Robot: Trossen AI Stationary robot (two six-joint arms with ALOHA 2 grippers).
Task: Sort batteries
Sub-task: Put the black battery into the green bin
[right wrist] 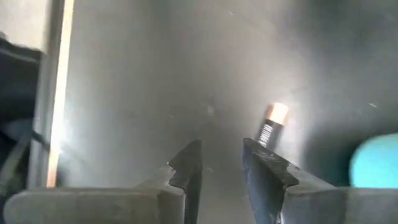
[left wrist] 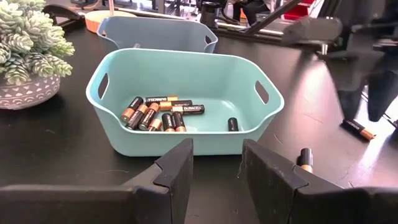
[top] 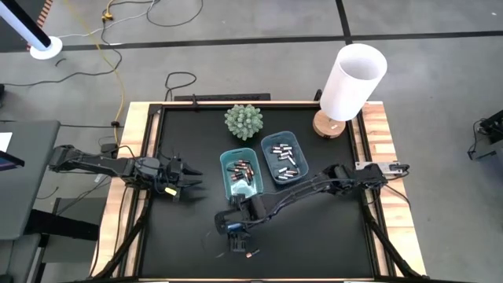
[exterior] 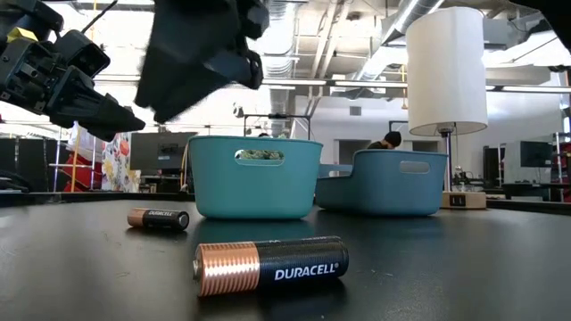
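Two teal trays stand side by side mid-table. The left tray holds several dark copper-ended batteries. The right tray holds silvery batteries. Two dark copper-ended batteries lie loose on the black table nearer the front edge. My right gripper hovers above them, open, with nothing between its fingers; one loose battery lies just past one fingertip. My left gripper waits open at the table's left, facing the left tray.
A potted succulent stands behind the trays, and a white-shaded lamp on a wooden base stands at the far right corner. The black mat has raised wooden edges on both sides. Bare mat lies near the front left.
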